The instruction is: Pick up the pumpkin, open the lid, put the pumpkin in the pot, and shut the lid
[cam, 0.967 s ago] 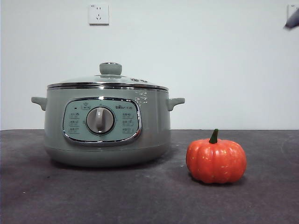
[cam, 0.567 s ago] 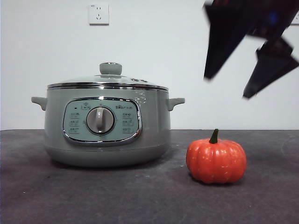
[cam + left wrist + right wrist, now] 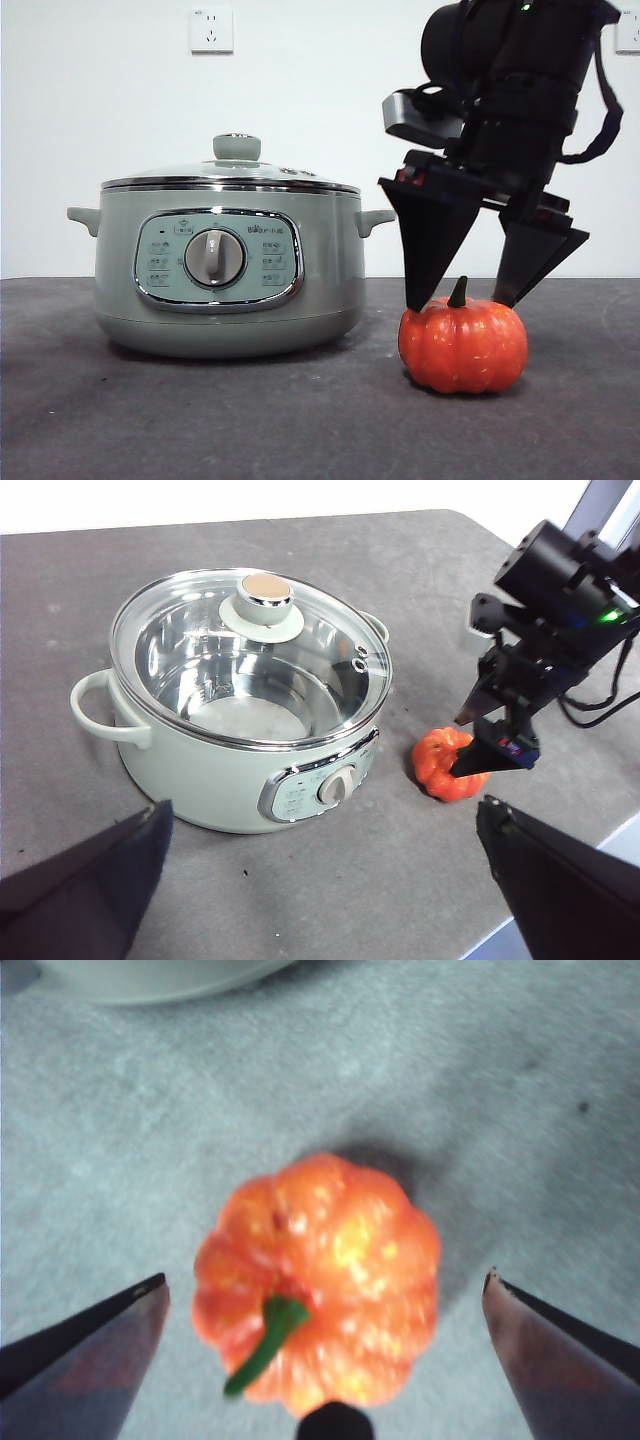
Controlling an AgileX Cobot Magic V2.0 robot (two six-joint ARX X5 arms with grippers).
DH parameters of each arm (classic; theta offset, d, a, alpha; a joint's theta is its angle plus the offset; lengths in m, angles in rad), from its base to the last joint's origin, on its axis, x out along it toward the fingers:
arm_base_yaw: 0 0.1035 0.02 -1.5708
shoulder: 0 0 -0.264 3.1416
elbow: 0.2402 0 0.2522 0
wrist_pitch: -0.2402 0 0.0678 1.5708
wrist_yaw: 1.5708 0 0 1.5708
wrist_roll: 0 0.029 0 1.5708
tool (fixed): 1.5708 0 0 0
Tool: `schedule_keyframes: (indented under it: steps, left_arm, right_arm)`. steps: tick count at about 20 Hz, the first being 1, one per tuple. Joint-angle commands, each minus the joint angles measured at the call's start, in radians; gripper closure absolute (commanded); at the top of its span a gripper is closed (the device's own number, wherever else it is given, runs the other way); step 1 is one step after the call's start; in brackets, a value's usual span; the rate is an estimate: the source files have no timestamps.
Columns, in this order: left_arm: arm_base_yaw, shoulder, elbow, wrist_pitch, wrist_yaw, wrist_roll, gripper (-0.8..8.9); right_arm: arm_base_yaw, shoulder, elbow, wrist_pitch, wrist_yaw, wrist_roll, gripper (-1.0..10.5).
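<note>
The right gripper [image 3: 462, 300], its two black jaws spread wide and holding nothing, hangs directly above the small glossy orange ribbed toy pumpkin [image 3: 463, 347], one tip at each side of the short green stem [image 3: 458, 292]. The pumpkin sits on the dark grey table [image 3: 250, 420], just beside the large round sage-green electric pot [image 3: 225, 265] and not touching it.

To grasp well, the gripper should probably come down until the tips pass the pumpkin's widest ribs, then close across the body and not on the stem; the glossy rounded skin looks likely to slip from a high pinch. In the right wrist view the pumpkin [image 3: 318, 1280] lies roughly midway between the jaws, so little sideways correction seems needed.

The domed glass lid [image 3: 250, 650] with its chrome rim and green knob [image 3: 237, 147] is seated on the pot, so it blocks the drop until lifted. The left gripper [image 3: 320, 880], open and empty, waits well above the table. A white wall socket [image 3: 211, 30] is on the wall behind.
</note>
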Motion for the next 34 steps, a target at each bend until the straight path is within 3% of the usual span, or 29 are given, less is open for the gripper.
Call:
schedule_keyframes:
  steps: [1,12,16,20,26,34]
  left_arm:
    - [0.001,-0.002,-0.001,0.006,0.002,-0.007,0.29]
    - [0.001,-0.002,-0.001,0.005,0.002,-0.007,0.29]
    - [0.001,-0.002,-0.001,0.005,0.002,-0.007,0.29]
    - [0.001,-0.002,-0.001,0.006,0.002,-0.007,0.29]
    - [0.0,0.018,-0.001,0.027,0.001,-0.009,0.3]
    - [-0.077,0.272,0.078,0.187,0.0,-0.022,0.31]
  right_arm:
    - [0.008,0.018,0.001,0.02,0.003,0.017,2.5]
    - [0.014,0.097,0.0,0.025,0.006,0.045,2.6]
    - [0.015,0.103,0.0,0.021,0.031,0.065,5.8]
    - [0.013,0.102,0.0,0.014,0.024,0.077,9.7]
    - [0.013,0.039,0.001,-0.009,0.028,0.077,9.6]
    - [0.013,-0.327,0.001,-0.016,0.027,0.077,9.6]
